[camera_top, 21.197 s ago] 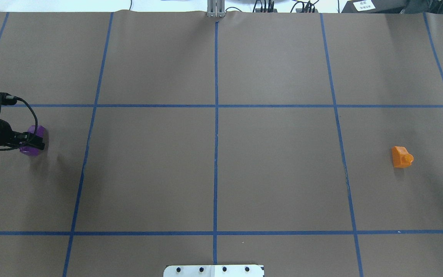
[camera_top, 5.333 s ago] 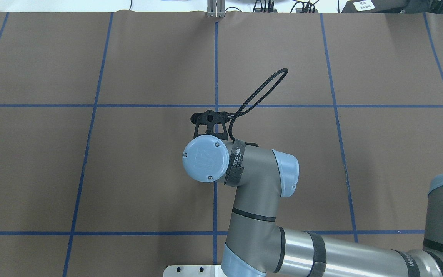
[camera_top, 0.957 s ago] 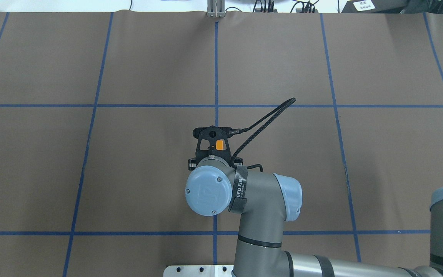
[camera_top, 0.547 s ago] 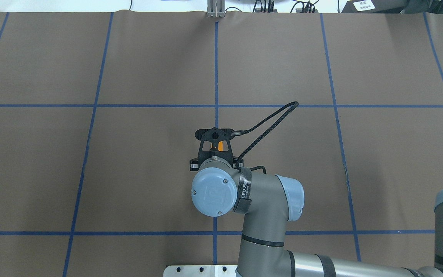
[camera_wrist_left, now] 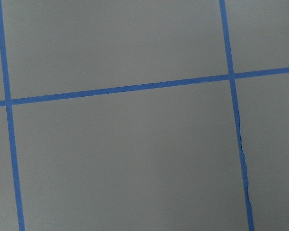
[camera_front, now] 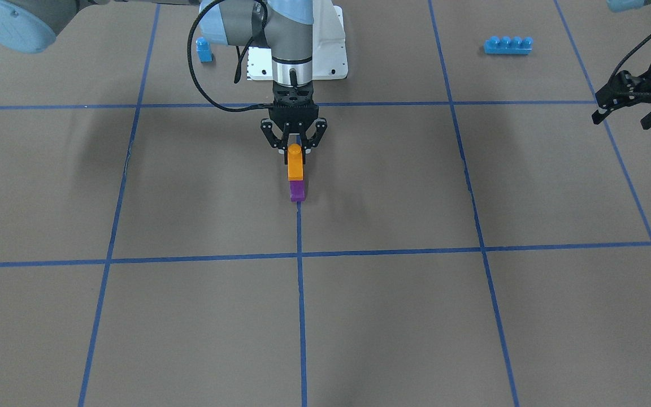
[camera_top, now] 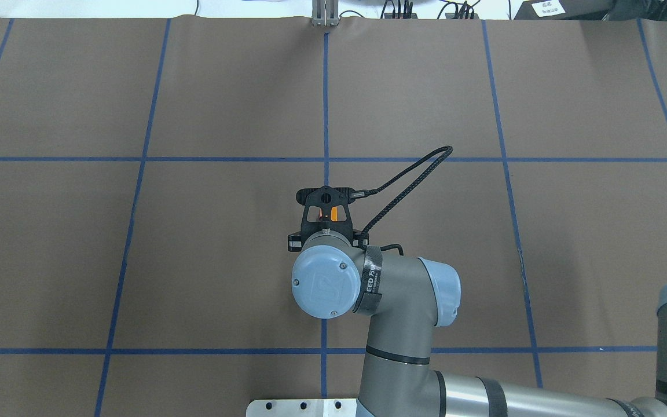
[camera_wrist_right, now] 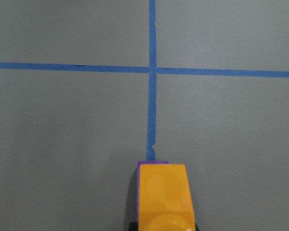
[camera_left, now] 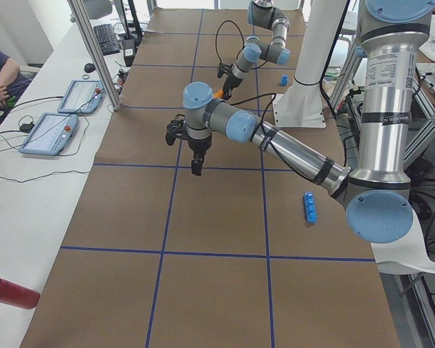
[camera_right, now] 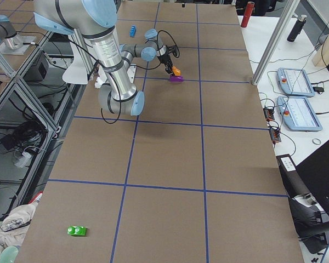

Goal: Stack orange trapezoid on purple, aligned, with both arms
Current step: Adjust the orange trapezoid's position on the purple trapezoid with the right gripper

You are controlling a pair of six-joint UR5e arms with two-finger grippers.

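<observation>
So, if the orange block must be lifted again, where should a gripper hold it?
Probably by its two flat side walls, from straight above. The orange block sits on the purple with its stud up and its slope seemingly facing the operators' side, so only those walls are parallel. The right gripper holds it on that line.

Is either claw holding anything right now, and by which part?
One block is held, by its side walls. The right gripper has its jaws closed on the orange trapezoid, which sits on the purple. The left gripper is empty.
</observation>
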